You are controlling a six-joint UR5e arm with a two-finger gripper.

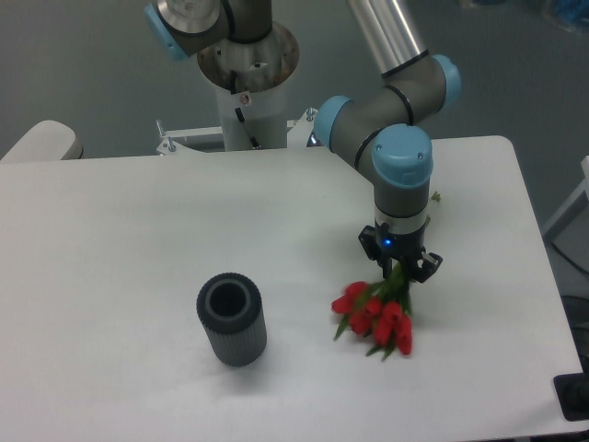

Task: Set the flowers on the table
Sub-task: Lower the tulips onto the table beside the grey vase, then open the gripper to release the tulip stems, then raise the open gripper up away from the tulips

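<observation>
The flowers [375, 316], a bunch of red tulips with green stems and leaves, hang low over the right half of the white table [120, 239]. Their heads point toward the front left and look slightly blurred. I cannot tell whether they touch the tabletop. My gripper [399, 265] points straight down just above and behind the blooms, opening around the stems. The stem ends show behind its fingers, to the right.
A dark grey ribbed cylinder vase [231, 319] stands upright at the front left of the flowers, well apart from them. The robot's base [247, 78] rises behind the table's far edge. A black object [574, 397] sits past the front right corner.
</observation>
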